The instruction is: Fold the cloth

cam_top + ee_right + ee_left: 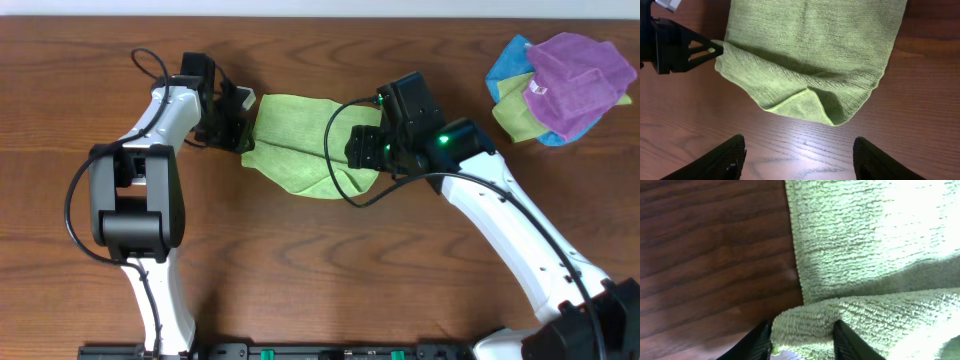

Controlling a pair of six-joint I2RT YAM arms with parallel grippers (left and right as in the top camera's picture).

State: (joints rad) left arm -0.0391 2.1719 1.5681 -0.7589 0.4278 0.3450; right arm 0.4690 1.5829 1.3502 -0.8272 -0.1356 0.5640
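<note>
While the left gripper [802, 332] is closing on the left corner of the cloth [300, 150], the right gripper [800, 146] (wide open, empty) is hovering over its opposite end.

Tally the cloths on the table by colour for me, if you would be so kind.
Green cloths: 2, the middle cloth and a second green cloth in the far heap
Blue cloth: 1
Purple cloth: 1
Total: 4
</note>
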